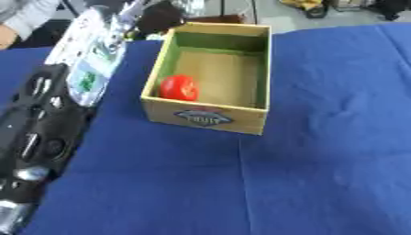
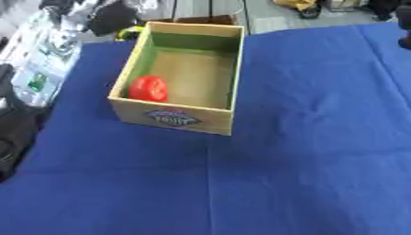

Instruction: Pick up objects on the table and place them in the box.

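Observation:
An open cardboard box [image 1: 258, 69] with a green inner wall stands on the blue cloth at the upper middle. A red round object [image 1: 179, 87] lies inside it in the near left corner. My left hand [image 1: 41, 89] comes in along the left edge, raised to the left of the box. It is open. Its fingers point up and away, level with the box's left wall. A dark shape [image 2: 405, 32] at the upper right edge seems to be my right hand.
The blue cloth [image 1: 305, 174] covers the table in front of and to the right of the box. Dark clutter [image 1: 160, 16] and a person's grey sleeve [image 1: 28, 13] lie beyond the table's far edge.

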{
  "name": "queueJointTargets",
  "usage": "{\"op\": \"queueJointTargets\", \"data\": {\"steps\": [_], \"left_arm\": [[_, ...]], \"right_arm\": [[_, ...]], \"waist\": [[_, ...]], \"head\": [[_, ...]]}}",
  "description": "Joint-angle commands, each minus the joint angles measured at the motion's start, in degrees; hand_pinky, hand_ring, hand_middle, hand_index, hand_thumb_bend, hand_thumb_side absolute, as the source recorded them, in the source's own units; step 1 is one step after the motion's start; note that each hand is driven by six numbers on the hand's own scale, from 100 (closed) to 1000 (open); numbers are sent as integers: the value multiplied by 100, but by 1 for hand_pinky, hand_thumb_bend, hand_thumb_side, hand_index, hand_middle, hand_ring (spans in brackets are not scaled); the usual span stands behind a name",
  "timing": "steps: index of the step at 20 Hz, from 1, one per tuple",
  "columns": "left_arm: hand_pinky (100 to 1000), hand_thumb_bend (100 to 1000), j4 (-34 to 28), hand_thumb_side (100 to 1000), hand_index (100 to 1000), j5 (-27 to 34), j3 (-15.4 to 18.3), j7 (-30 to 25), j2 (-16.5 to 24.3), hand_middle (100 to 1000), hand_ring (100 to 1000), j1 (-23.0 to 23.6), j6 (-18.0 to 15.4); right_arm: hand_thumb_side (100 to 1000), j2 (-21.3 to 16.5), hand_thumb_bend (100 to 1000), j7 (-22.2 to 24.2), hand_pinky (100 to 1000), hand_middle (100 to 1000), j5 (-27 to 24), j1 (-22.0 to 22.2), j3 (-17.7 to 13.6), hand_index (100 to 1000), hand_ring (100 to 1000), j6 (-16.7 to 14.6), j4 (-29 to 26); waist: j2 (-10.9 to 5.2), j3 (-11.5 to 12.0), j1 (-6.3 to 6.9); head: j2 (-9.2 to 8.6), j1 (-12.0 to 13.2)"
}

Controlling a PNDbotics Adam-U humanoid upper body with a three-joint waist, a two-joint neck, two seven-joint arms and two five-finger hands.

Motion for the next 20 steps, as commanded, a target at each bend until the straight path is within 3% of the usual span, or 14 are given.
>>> {"op": "queueJointTargets", "data": {"steps": [1,6,9,14,20], "left_arm": [[625,261,-1024,1000,920,862,194,265,468,760,771,289,350],[595,257,-2292,1000,907,2134,511,804,798,733,748,1235,507],[586,229,-2719,1000,908,2776,722,1249,816,725,741,1766,462],[576,216,-2788,1000,909,3555,859,1577,709,720,737,2495,-74],[559,226,-2790,1000,911,3939,941,1466,343,712,729,3096,-676]], "right_arm": [[1000,-123,100,-107,807,826,-19,10,-108,839,868,8,-82],[1000,-104,100,-280,806,828,-21,128,-178,841,868,11,-82],[1000,-79,100,-364,806,829,-40,167,-206,841,868,2,-82],[1000,-29,100,-442,806,828,-55,214,-251,841,867,6,-82],[1000,40,100,-514,806,828,-64,264,-307,841,866,8,-82]], "waist": [[-220,59,-62],[-348,225,-154],[-409,301,-203],[-486,407,-292],[-524,495,-394]], "head": [[79,-15],[196,-53],[359,48],[510,7],[495,-240]]}}
